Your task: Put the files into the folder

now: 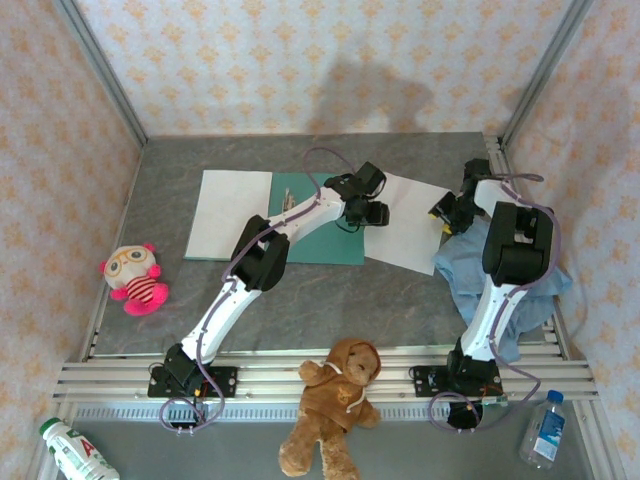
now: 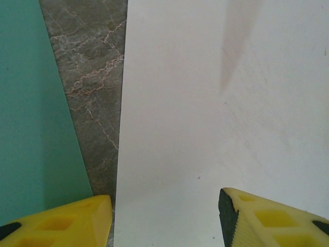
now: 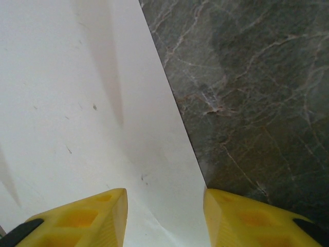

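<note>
The teal-green folder (image 1: 318, 240) lies flat at the table's middle back. One white file (image 1: 228, 215) lies against its left side. A second white file (image 1: 408, 232) lies at its right, a little askew. My left gripper (image 1: 372, 211) hovers open over this right file's left edge. In the left wrist view the gripper (image 2: 164, 222) straddles that edge, with the folder (image 2: 25, 128) to the left and the file (image 2: 221, 103) to the right. My right gripper (image 1: 446, 214) is open at the same file's right edge. In the right wrist view its jaws (image 3: 164, 218) straddle that edge, nothing clamped.
A light blue cloth (image 1: 505, 290) lies under the right arm. A pink plush toy (image 1: 135, 278) sits at the left, and a brown teddy bear (image 1: 335, 405) on the front rails. Bottles stand at the front left (image 1: 75, 450) and front right (image 1: 543, 430). Walls enclose the table.
</note>
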